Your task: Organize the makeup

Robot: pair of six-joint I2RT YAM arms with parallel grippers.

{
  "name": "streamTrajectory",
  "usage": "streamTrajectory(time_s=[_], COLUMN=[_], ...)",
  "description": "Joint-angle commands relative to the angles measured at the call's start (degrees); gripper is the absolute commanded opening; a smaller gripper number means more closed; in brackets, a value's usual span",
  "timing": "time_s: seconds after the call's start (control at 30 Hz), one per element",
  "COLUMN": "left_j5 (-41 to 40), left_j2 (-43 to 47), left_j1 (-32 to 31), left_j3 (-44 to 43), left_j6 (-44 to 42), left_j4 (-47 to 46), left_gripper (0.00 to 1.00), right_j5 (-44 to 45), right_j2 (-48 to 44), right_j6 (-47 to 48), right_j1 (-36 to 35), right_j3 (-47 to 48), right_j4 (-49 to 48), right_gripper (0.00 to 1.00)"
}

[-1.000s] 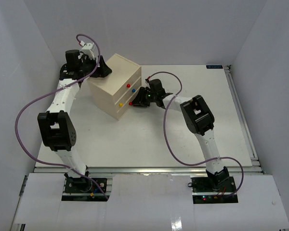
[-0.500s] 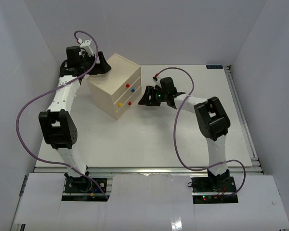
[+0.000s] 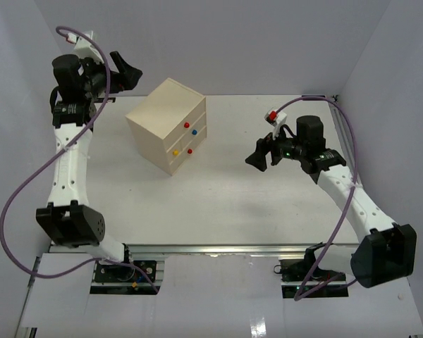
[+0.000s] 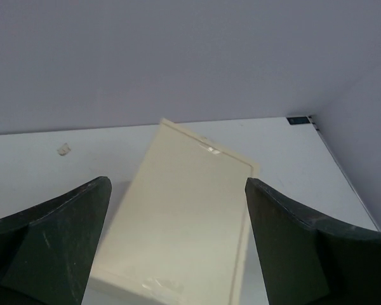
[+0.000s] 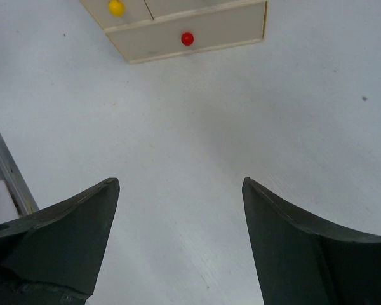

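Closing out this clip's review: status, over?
Left gripper open, empty, clear of chest. Right gripper open, empty, facing chest. No makeup in view; drawers shut. Nothing in the way.

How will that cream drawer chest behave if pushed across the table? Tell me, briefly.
The drawer chest looks boxy and rigid, so it would probably slide rather than tip or roll. Its flat base on the smooth table suggests easy sliding. The drawers, shut now, might creep open if tilted forward.
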State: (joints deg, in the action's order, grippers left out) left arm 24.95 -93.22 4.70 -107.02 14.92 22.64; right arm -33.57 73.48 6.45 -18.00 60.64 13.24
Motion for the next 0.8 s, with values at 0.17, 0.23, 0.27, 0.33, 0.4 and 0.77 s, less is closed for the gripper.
streamTrajectory(time_s=[0.17, 0.23, 0.27, 0.33, 0.4, 0.77], left_j5=[23.76, 28.45, 29.80, 30.98, 31.64, 31.12], left_j2=[33.89, 40.15, 42.09, 45.55, 48.25, 49.08], left_j1=[-0.92, -1.30, -1.51, -2.16, -2.62, -6.35], left_j3=[40.99, 50.04, 53.10, 58.40, 62.97, 73.77], left_j6=[4.51, 6.33, 6.92, 7.17, 6.93, 5.25], left_j4=[-10.23, -13.93, -15.43, -17.29, -18.97, -27.91], left_gripper=[0.98, 0.98, 0.98, 0.98, 0.98, 0.98], right_j5=[1.92, 2.86, 3.29, 3.99, 4.80, 20.86], right_j2=[-13.07, -14.56, -15.10, -16.27, -17.76, -28.97], right_j6=[5.76, 5.48, 5.32, 5.12, 5.06, -0.53], right_j1=[2.89, 3.16, 3.21, 3.30, 3.33, 3.24], right_j3=[-6.78, -5.97, -5.86, -5.80, -6.23, -14.97], right_j4=[5.57, 6.76, 7.24, 7.91, 8.48, 5.11], right_gripper=[0.89, 0.89, 0.89, 0.91, 0.94, 0.90])
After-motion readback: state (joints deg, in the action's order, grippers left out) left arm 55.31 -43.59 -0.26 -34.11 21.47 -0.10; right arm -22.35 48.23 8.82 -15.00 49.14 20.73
